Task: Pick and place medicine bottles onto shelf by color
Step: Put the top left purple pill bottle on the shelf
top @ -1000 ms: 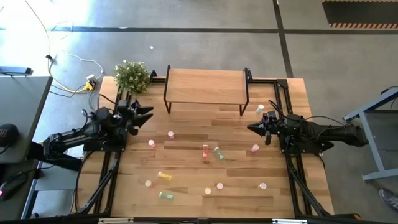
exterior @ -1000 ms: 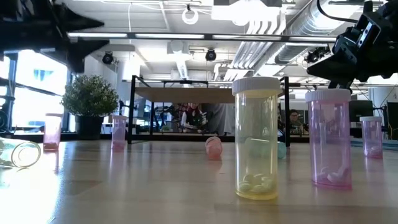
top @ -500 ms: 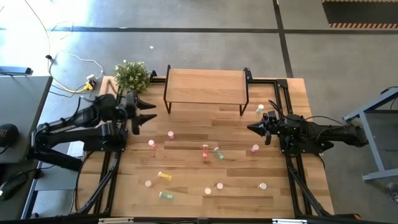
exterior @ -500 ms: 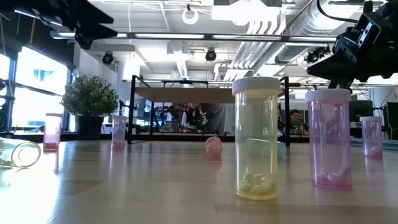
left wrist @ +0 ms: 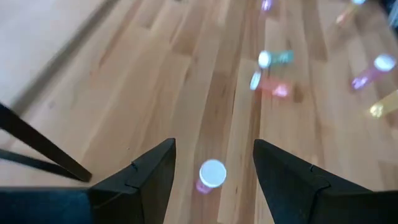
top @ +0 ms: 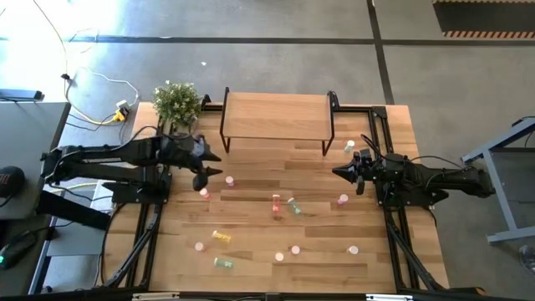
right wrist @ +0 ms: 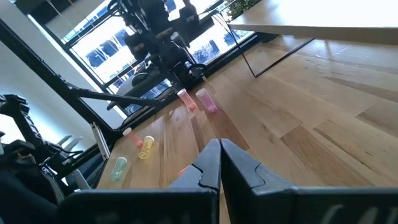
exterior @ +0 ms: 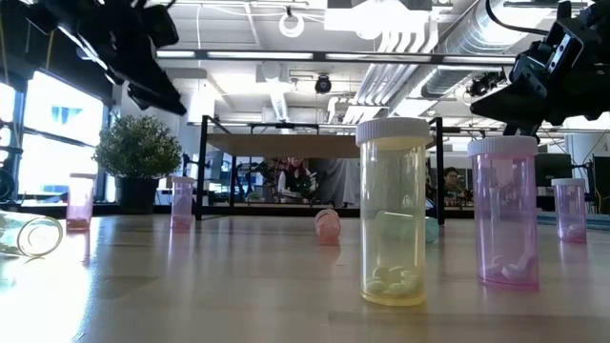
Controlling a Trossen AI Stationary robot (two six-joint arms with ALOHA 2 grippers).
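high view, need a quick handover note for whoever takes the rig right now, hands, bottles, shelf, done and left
Left hand: open, holding nothing, out over the table above a pink bottle that stands in front of the shelf.
Right hand: shut, holding nothing, parked at the table's right side.
Bottles: all on the tabletop, some standing, some lying, e.g. the red one and the green one mid-table and the yellow one nearer the front.
Done: nothing shows on the shelf.
Left: every bottle still has to go up, grouped by colour. The pink one under the left hand looks like the likely first pick.
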